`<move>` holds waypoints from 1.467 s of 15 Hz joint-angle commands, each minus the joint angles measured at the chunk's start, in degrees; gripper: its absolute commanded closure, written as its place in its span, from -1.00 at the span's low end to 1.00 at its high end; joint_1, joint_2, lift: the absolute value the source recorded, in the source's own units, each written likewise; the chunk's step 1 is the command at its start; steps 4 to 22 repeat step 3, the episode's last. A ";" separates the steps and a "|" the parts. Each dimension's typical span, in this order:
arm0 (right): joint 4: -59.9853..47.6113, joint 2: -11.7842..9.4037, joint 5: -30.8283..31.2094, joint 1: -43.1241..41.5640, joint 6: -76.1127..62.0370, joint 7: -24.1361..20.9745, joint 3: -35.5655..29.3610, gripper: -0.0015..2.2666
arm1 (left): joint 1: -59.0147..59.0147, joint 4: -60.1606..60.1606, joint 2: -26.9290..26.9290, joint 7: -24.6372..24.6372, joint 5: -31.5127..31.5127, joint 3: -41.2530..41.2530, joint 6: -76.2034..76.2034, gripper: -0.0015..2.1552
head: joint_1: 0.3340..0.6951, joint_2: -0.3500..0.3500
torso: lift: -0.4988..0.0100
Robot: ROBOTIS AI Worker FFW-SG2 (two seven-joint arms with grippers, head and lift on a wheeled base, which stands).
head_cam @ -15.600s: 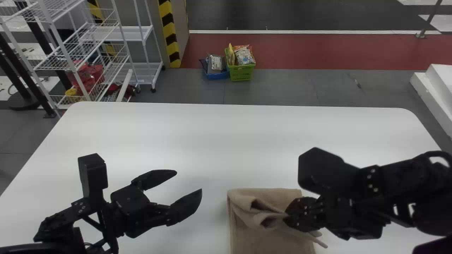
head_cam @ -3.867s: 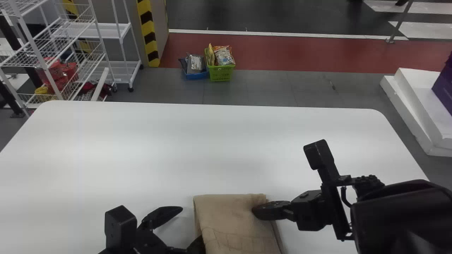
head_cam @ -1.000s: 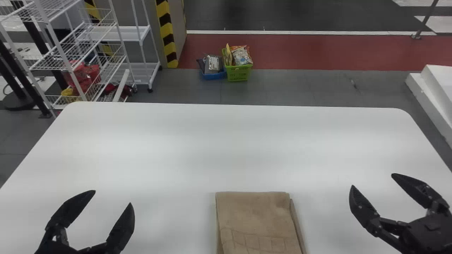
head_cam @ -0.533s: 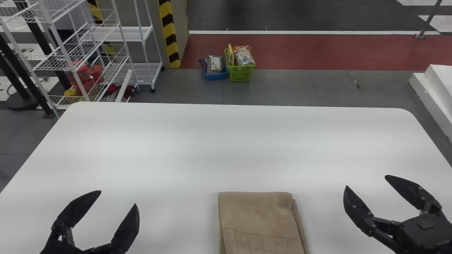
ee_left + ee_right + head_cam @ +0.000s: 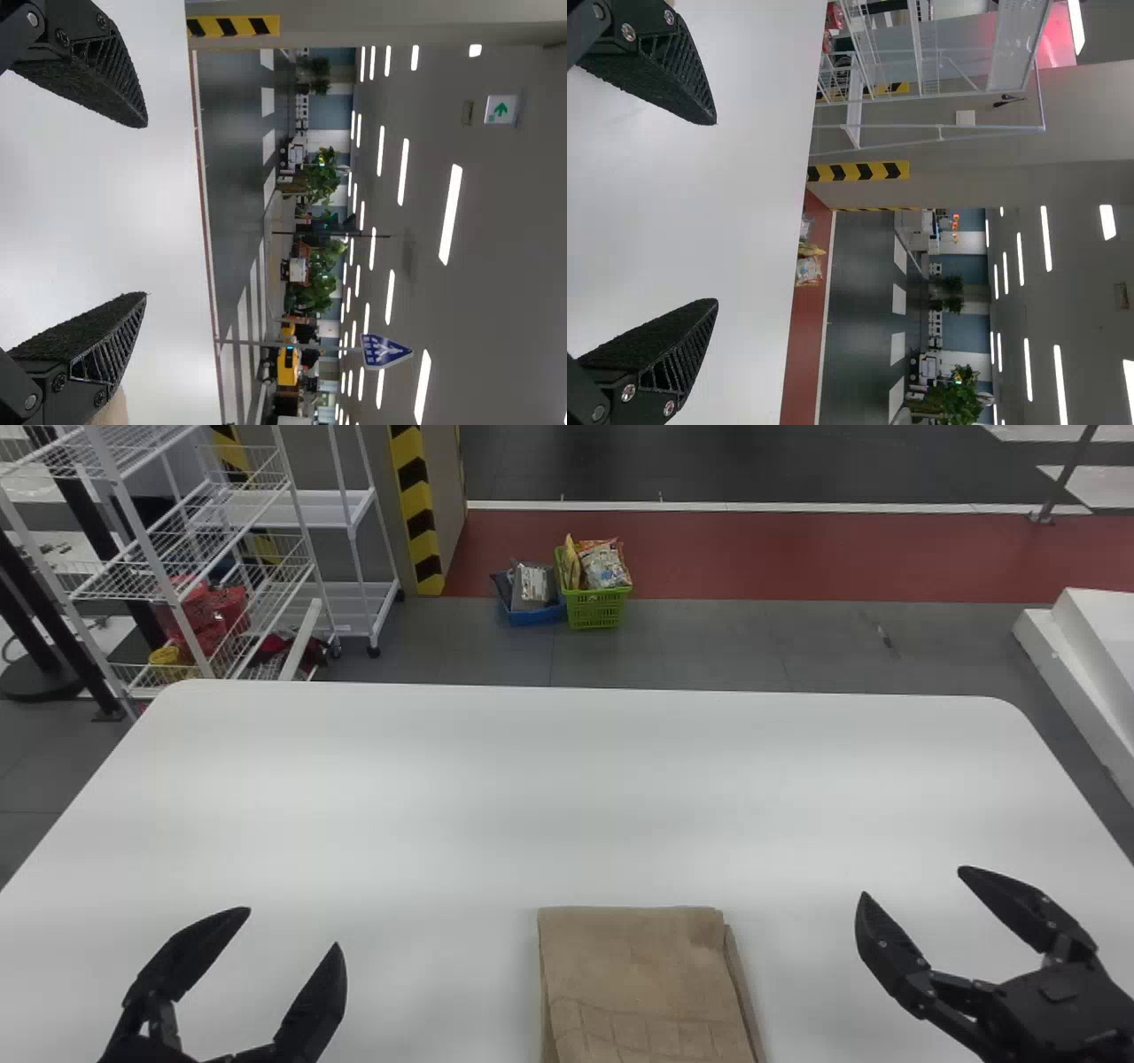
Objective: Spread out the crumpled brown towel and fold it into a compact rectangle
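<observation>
Beyond the white table (image 5: 532, 779), two small plastic baskets, a green basket (image 5: 598, 611) and a blue basket (image 5: 536, 615), sit side by side, packets in both; a white wire rack (image 5: 152, 558) stands left. One brown towel (image 5: 638, 965) (soft-looking, faintly gridded) lies on the table, folded into a layered, near-rectangular shape, between the left gripper (image 5: 291, 927) and right gripper (image 5: 913, 882), each with two flat fingers spread wide.

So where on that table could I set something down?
Best: the far half of the white table, beyond the folded brown towel. Smaller gaps separate the towel from the black left claw and black right claw; that near side is crowded.
</observation>
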 commanded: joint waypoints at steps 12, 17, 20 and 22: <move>0.14 0.05 -0.46 0.09 -0.83 0.04 0.26 -0.92 | 0.18 0.37 -0.15 -0.07 0.03 0.17 -0.71 -0.87 | 1.00 0.08 | 0.46; 0.14 0.05 -0.46 0.09 -0.83 0.04 0.26 -0.92 | 0.18 0.37 -0.15 -0.07 0.03 0.17 -0.71 -0.87 | 1.00 0.08 | 0.46; 0.14 0.05 -0.46 0.09 -0.83 0.04 0.26 -0.92 | 0.18 0.37 -0.15 -0.07 0.03 0.17 -0.71 -0.87 | 1.00 0.08 | 0.46; 0.14 0.05 -0.46 0.09 -0.83 0.04 0.26 -0.92 | 0.18 0.37 -0.15 -0.07 0.03 0.17 -0.71 -0.87 | 1.00 0.08 | 0.46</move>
